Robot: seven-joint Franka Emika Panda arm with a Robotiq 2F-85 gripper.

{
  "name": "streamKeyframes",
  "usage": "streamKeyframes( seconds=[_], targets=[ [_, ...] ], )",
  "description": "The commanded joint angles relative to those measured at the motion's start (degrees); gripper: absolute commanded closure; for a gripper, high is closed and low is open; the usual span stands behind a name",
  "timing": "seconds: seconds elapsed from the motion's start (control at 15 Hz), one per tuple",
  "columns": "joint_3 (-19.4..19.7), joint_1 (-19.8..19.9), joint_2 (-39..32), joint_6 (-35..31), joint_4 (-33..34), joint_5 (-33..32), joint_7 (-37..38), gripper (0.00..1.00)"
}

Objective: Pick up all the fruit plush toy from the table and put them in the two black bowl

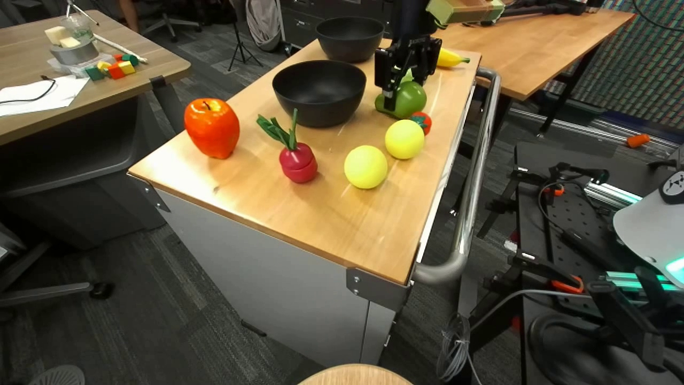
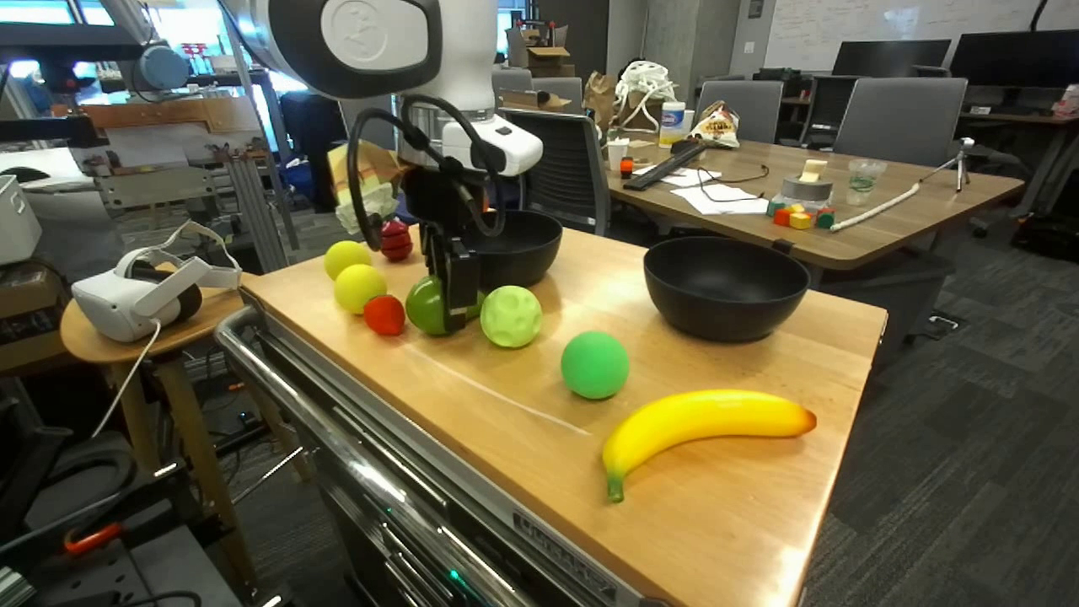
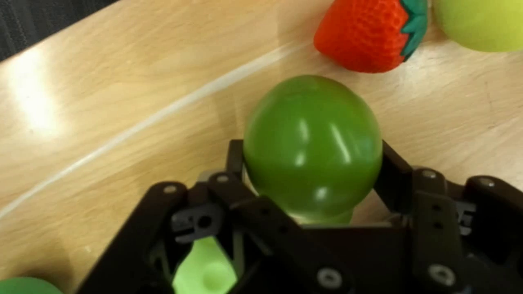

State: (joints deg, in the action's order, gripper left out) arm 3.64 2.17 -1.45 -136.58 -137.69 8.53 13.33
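A black two-fingered gripper [image 3: 313,165], jaws partly spread, clasps a rounded, glossy green toy fruit [image 3: 314,143] on a pale wooden tabletop [image 1: 331,216], just beside a red, green-leafed toy strawberry [image 3: 365,36].

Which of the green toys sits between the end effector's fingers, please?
It is the glossy dark green toy, the one nearest the strawberry; the dimpled pale green ball and the bright green ball lie outside the fingers.
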Motion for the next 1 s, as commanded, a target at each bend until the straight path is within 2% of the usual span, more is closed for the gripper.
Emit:
streamKeyframes(
  seconds=[0.0, 0.2, 0.33, 0.47, 0.53, 0.6, 0.8, 0.93],
  targets=[
    [-1.16, -0.36, 4.26, 3.95, 1.53, 3.84, -6.08, 0.53],
    [-3.08, -1.60, 9.43, 10.09, 5.02, -10.83, -0.06, 0.53],
    [-5.28, -2.13, 11.47, 16.71, 9.53, -17.25, 1.12, 0.53],
    [-7.22, -3.06, 10.36, 21.20, 16.88, -20.40, -1.72, 0.53],
    [-7.43, -3.49, 8.21, 20.31, 20.10, -20.31, -4.78, 0.53],
    [-7.11, -3.61, 5.99, 16.58, 21.72, -19.83, -7.17, 0.53],
    [-5.37, -3.47, -1.37, 5.36, 24.31, -13.82, -14.44, 0.53],
    [-4.79, -2.90, -6.53, 2.19, 25.74, -8.91, -19.32, 0.53]
  ],
)
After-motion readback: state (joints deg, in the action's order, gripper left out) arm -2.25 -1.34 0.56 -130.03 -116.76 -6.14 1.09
